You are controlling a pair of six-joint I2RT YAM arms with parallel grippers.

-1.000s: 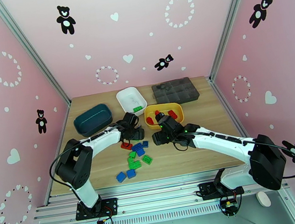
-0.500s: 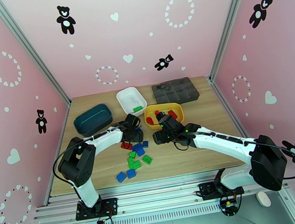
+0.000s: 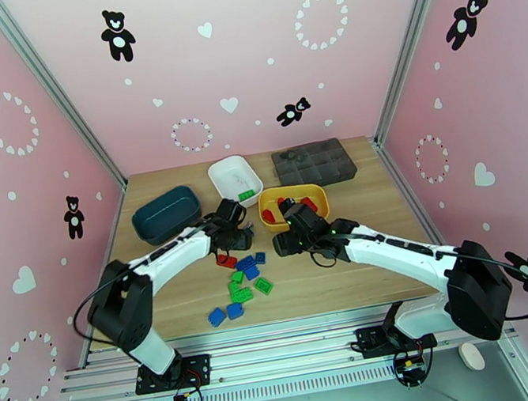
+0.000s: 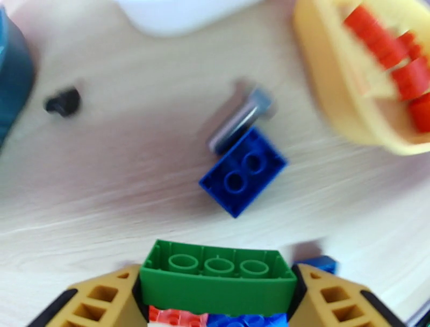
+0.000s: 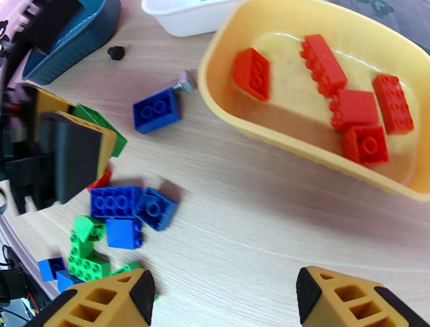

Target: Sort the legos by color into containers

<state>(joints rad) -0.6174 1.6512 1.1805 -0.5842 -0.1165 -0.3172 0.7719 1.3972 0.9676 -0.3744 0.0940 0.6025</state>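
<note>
Lies open across the near-right desk (image 3: pixel 341 285). Clogs at centre with loose legos (image 3: pixel 242 277); blue brick (image 4: pixel 243 170) and screw (image 4: pixel 239 121) narrow the lane toward the yellow tray (image 5: pixel 252 121). Closes off behind with white tray (image 3: pixel 225 173), teal tray (image 3: pixel 164 217), organizer box (image 3: pixel 314 164).

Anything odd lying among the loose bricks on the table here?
Yes. A silver bolt lies right beside a blue brick near the yellow tray, and a black screw sits by the teal tray. Neither is a lego.
</note>
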